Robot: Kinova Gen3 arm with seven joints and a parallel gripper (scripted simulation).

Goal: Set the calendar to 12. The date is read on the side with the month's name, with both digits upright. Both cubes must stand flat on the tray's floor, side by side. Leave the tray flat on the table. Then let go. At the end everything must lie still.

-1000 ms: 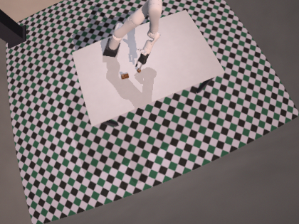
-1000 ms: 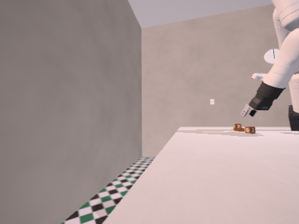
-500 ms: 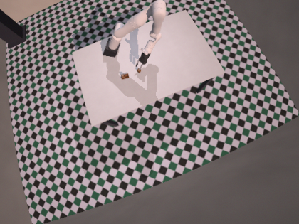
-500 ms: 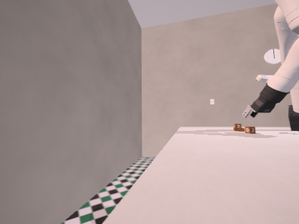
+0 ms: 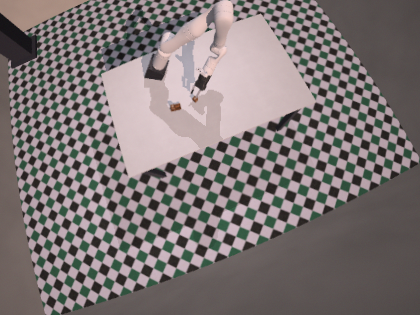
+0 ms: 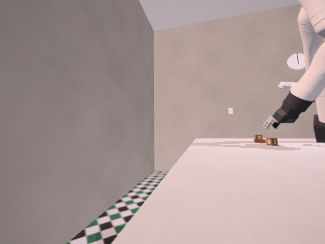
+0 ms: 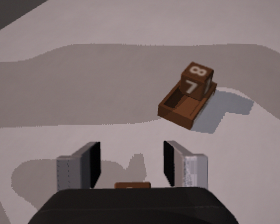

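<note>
Plain grey-brown walls and a chequered floor surround the pale desk (image 5: 260, 69) (image 6: 217, 185) (image 7: 30, 145), on whose bare top the tray (image 5: 171, 109) (image 6: 261, 141) (image 7: 175, 119) is seen set down flat, presumably so that both cubes can be lowered into it from above. One end of the tray, the far one in the wrist view, is taken up by a cube (image 6: 258, 137) (image 7: 196, 82) with an 8 on top and a 7 on a side; the other end is left vacant, which would suit a second cube being stood beside it. Whether the seated cube is already turned as 12 requires cannot be told, since the month's name is not made out.

To the right of the tray in the top view, the loose cube (image 5: 195, 99) (image 6: 271, 141) (image 7: 132, 185) is rested on the desk, a 0 and a 2 being shown to the exterior view. Above it the end effector (image 5: 192, 94) (image 6: 271, 124) (image 7: 132, 157) is held at a slant, its fingers wide apart with nothing between them. That tilt is probably meant for a grasp by which the cube can be rolled to another face; a straight descent might clip an edge. The date is judged unset, with turning and placing still to be done.
</note>
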